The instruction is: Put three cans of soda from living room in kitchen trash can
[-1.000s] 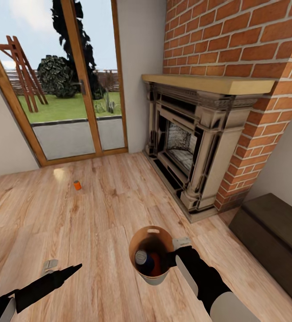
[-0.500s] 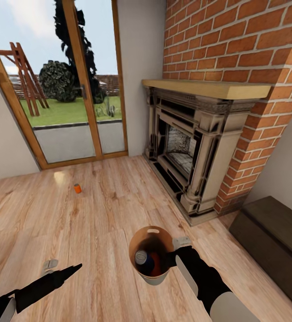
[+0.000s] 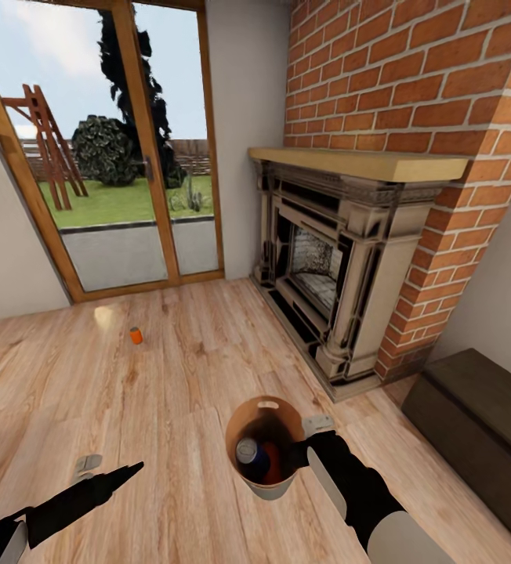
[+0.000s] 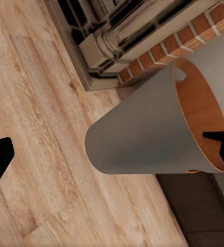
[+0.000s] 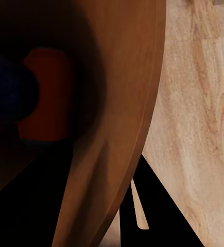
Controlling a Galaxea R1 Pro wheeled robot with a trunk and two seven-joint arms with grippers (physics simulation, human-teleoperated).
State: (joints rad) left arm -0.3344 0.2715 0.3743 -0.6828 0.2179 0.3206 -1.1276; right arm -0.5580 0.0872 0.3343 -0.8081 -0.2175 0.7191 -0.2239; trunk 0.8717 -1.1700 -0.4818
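Note:
My right gripper [image 3: 299, 448] is shut on the right rim of the trash can [image 3: 237, 427] and holds it above the wood floor. Inside lie a dark blue can of soda with a silver top [image 3: 248, 451] and an orange one [image 3: 274, 464]. The right wrist view looks into the brown inside [image 5: 122, 77] at the orange can [image 5: 45, 92] and the blue can [image 5: 6, 90]. Another orange can of soda [image 3: 135, 335] stands on the floor far ahead to the left, near the glass doors. My left gripper [image 3: 134, 469] hovers open left of the bin, whose grey outer wall [image 4: 137, 134] faces it.
A stone fireplace [image 3: 342, 258] in a red-brick chimney stands ahead on the right. A dark low bench [image 3: 475, 407] sits at the right wall. Wood-framed glass doors [image 3: 114, 157] close the far left. Open wood floor lies between me and the far can.
The whole picture has drifted slightly downward, so the camera has moved. Both arms and the held bin keep their places in the view.

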